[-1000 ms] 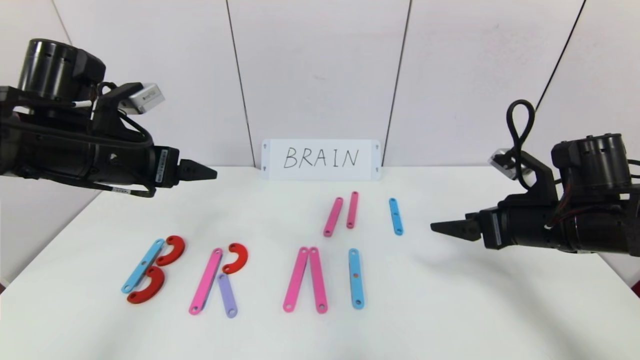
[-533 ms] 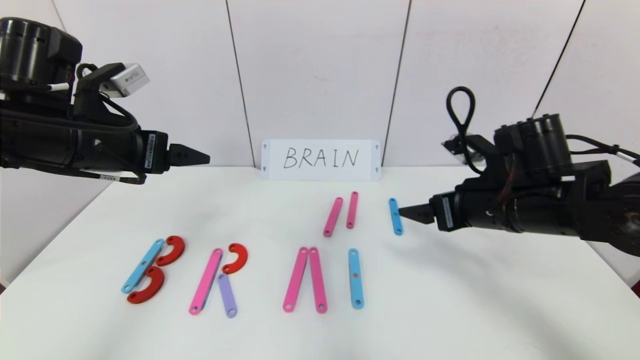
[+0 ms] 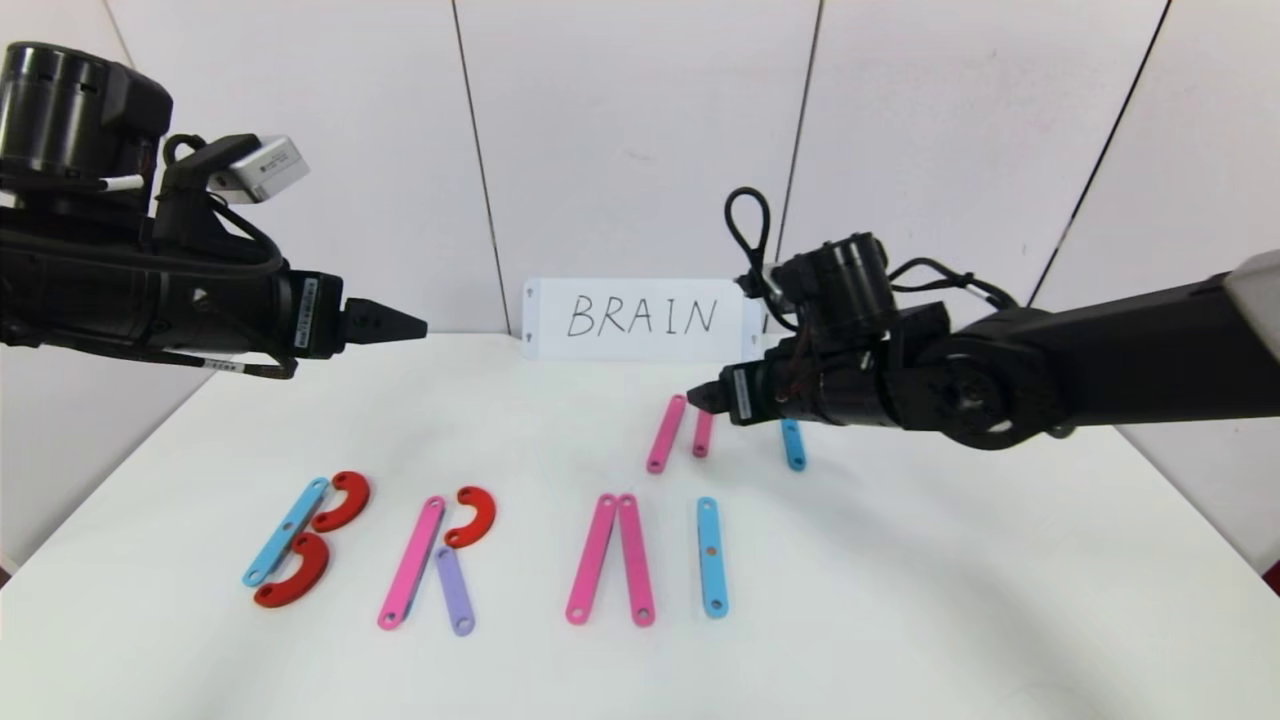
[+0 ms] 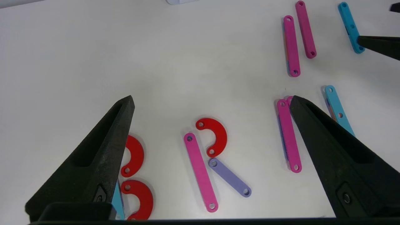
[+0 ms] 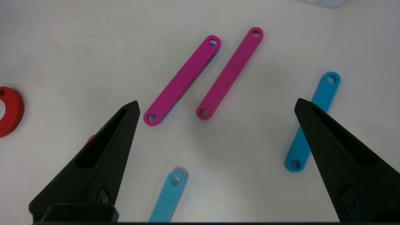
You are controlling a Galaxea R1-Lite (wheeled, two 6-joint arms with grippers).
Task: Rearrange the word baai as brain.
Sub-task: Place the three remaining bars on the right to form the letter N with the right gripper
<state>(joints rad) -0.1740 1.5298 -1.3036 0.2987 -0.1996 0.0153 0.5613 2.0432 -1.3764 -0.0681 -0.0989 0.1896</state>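
The flat plastic letters lie in a row near the table's front. A blue strip [image 3: 286, 530] with two red curves [image 3: 340, 500] makes a B. A pink strip [image 3: 411, 563], a red curve [image 3: 472, 516] and a purple strip [image 3: 454, 590] make an R. Two pink strips [image 3: 614, 573] and a blue strip [image 3: 711, 556] follow. Behind them lie two loose pink strips [image 3: 666, 433] [image 5: 182, 80] and a loose blue strip [image 3: 793, 447] [image 5: 325, 87]. My right gripper [image 3: 700, 397] [image 5: 216, 103] hovers open and empty above the loose strips. My left gripper [image 3: 410, 326] [image 4: 212, 98] is open and empty, raised at the left.
A white card [image 3: 641, 318] with handwritten BRAIN stands against the back wall. The white table [image 3: 950, 600] reaches to the wall panels behind.
My right arm has swung left from the table's right side to above the loose pink strips. My left arm has stayed raised at the left, shifting only slightly.
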